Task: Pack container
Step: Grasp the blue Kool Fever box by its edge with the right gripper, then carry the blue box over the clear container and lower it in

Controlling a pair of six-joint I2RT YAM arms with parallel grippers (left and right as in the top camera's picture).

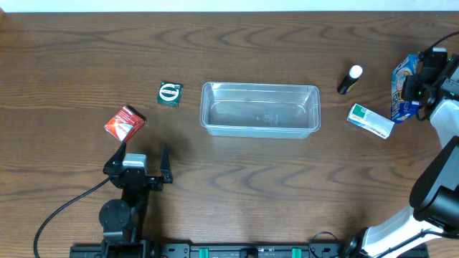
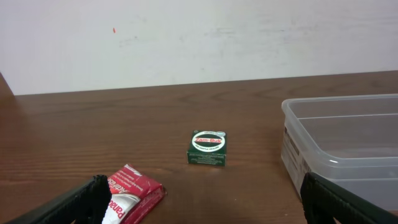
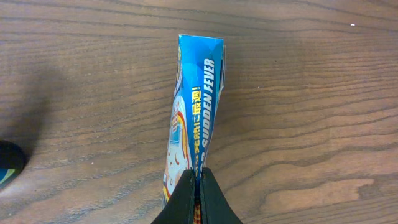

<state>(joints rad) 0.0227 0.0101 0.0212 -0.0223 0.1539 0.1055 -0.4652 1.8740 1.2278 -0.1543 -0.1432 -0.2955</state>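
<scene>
Far right on the bench (image 1: 72,57), the right pincer (image 3: 198,177) nips a flat blue printed packet (image 3: 196,93), apparently shallowly; it could slip. Meanwhile the left pincer (image 1: 143,153) gapes wide.

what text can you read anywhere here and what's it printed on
"SUDDEN FEVER", with Japanese script beside it: blue packet
"Zam-Buk": small green box
"Pana", the rest cut off: red packet
White and green box: print too small to read
Container: the sticker on its wall is too blurred to read
</scene>
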